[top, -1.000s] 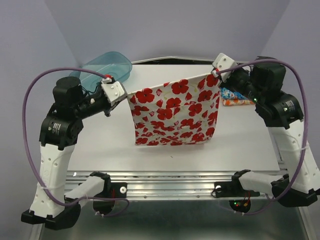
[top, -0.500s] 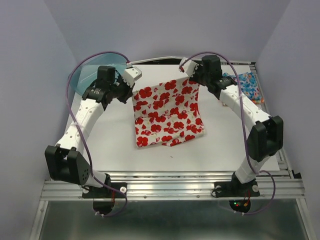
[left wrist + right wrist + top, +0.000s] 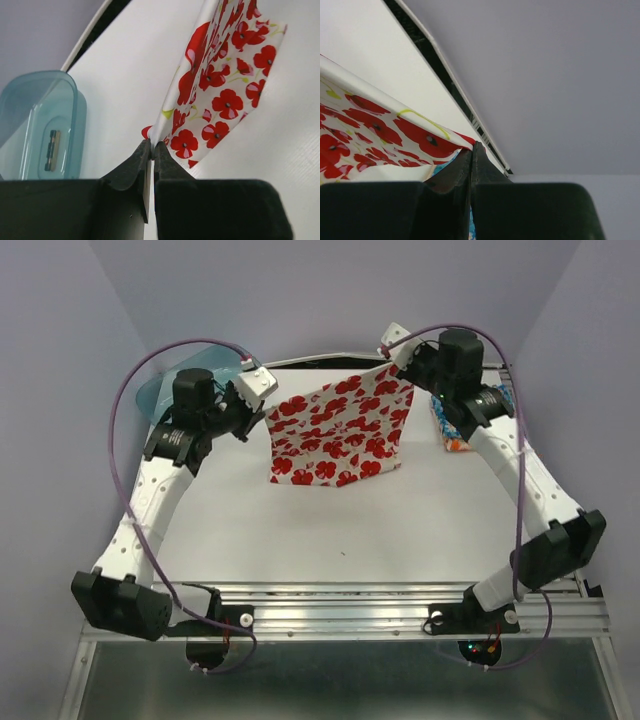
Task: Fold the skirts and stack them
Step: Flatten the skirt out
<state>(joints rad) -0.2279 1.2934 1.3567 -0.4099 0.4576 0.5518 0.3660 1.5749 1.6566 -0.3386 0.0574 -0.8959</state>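
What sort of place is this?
Probably a robotics lab cell: lavender walls around a white table, and a left arm and right arm bolted to an aluminium rail, holding a poppy-print skirt.

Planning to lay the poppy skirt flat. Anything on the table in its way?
Nothing visible: the table before the poppy skirt is bare; the teal tub and other skirts sit off to either side.

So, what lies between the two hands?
The poppy skirt spans it, a corner pinched in the left hand and the right hand; the top view shows this.
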